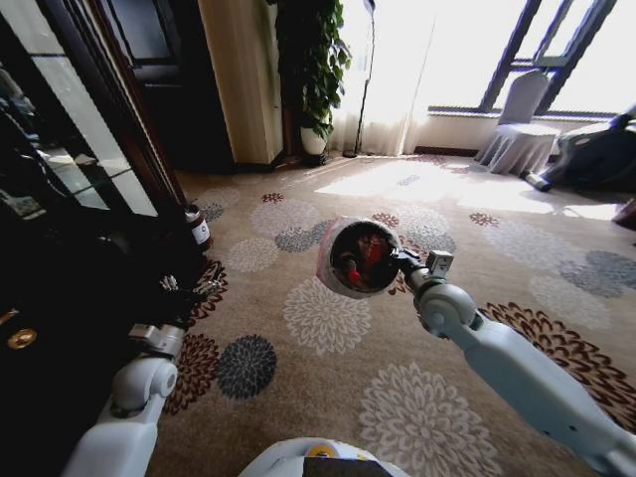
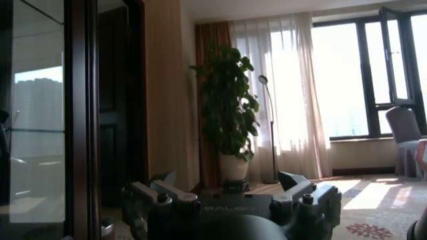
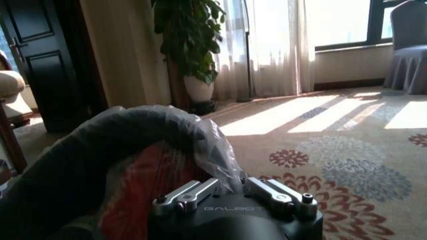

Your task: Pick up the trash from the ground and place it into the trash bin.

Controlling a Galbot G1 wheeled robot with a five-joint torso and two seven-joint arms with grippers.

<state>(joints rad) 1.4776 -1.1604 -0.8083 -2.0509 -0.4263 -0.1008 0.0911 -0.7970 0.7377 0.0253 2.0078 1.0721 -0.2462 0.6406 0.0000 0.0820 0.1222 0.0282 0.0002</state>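
Window (image 1: 556, 50) glare, perhaps blown out; dim left.

Trash bin (image 1: 358, 257) contents perhaps red, indistinct

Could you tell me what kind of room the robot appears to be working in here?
Probably a hotel lounge or function room: a flower-patterned carpet, sheer curtains over tall windows, a covered banquet chair and a potted plant. The right gripper holds the trash bin.

Looks like a hotel lounge: floral carpet (image 1: 328, 318), sheer curtains (image 2: 293, 95), big potted plant (image 2: 230, 107), covered banquet chair (image 1: 519, 134).
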